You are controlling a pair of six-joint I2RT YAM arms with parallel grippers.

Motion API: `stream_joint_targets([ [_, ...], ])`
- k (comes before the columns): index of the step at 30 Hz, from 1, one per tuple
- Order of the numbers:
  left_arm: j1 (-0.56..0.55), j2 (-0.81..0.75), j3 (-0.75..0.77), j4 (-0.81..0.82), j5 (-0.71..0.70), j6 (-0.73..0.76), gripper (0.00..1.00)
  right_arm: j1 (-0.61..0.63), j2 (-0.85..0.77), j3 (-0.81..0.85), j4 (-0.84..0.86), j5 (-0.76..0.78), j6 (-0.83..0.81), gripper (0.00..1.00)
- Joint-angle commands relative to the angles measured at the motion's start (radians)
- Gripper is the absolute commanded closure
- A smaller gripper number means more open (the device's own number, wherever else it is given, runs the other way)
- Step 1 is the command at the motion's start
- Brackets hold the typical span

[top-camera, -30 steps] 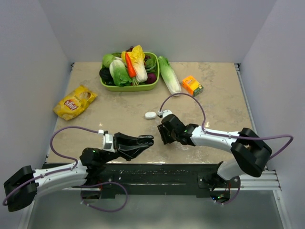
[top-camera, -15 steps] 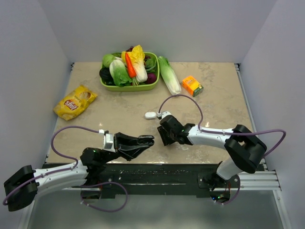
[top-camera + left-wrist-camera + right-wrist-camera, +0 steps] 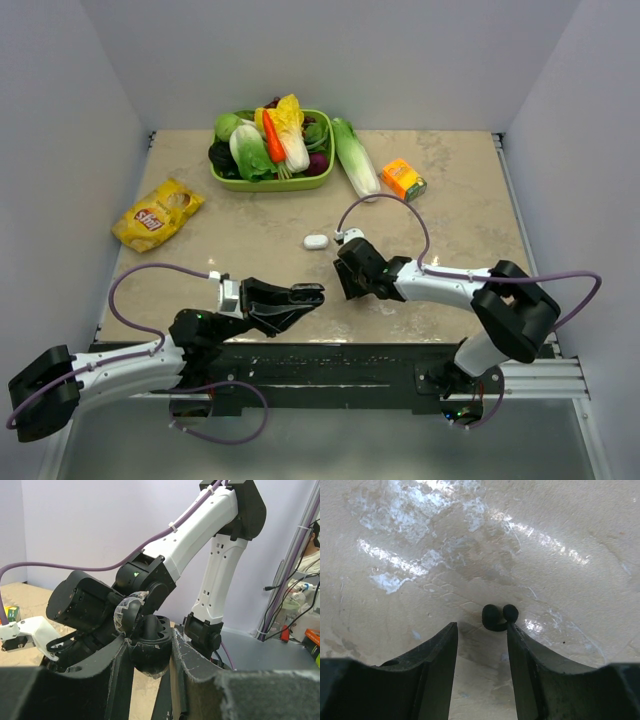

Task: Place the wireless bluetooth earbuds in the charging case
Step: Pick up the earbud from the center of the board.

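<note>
**A:** where's the black bud [image 3: 498,616] at?

**B:** On the table [image 3: 570,540], just past the right gripper [image 3: 481,630] tips and a bit toward the view's right-hand finger. The jaws are spread with nothing in them. The bud's two lobes lie side by side across the gap, so I'd guess a small sideways nudge, then drop and pinch.

**A:** and the case [image 3: 150,660]?

**B:** The left gripper [image 3: 149,647] is clamped on it, lid open. The right arm's way nearer the bud.
</note>
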Motion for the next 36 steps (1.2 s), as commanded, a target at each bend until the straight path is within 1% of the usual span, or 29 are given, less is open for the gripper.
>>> stream_joint_targets([
  [1,-0.005,-0.006,-0.184,0.069,-0.01,-0.004,1.0,-0.007,-0.036,0.039,0.037,0.059,0.002,0.52],
  [9,-0.005,0.004,-0.187,0.085,-0.009,-0.004,1.0,-0.005,-0.012,0.064,0.019,0.051,-0.01,0.53],
  [13,-0.005,0.001,-0.193,0.084,-0.009,-0.009,1.0,-0.005,-0.1,0.036,0.013,0.062,0.029,0.53],
  [14,-0.005,0.0,-0.194,0.082,-0.01,-0.009,1.0,-0.005,-0.12,0.03,0.004,0.077,0.039,0.56],
  [15,-0.005,-0.002,-0.196,0.082,-0.012,-0.009,1.0,-0.005,-0.146,0.025,-0.005,0.089,0.048,0.61],
  [16,-0.005,-0.003,-0.194,0.079,-0.012,-0.009,1.0,-0.005,-0.153,0.027,-0.042,0.108,0.066,0.72],
  [17,-0.005,-0.002,-0.194,0.081,-0.013,-0.007,1.0,-0.007,-0.153,0.027,-0.059,0.116,0.077,0.96],
  [18,-0.005,-0.002,-0.193,0.082,-0.015,-0.006,1.0,-0.005,-0.153,0.021,-0.076,0.117,0.088,1.0],
  [22,-0.005,0.024,-0.191,0.111,-0.012,-0.006,1.0,-0.007,-0.138,-0.014,-0.059,0.116,0.149,1.0],
  [28,-0.005,0.035,-0.194,0.138,0.004,-0.016,1.0,-0.011,-0.075,-0.059,-0.001,0.051,0.209,1.0],
  [36,-0.005,-0.006,-0.2,0.098,-0.005,-0.01,1.0,-0.022,-0.015,-0.07,0.048,0.042,0.204,1.0],
])
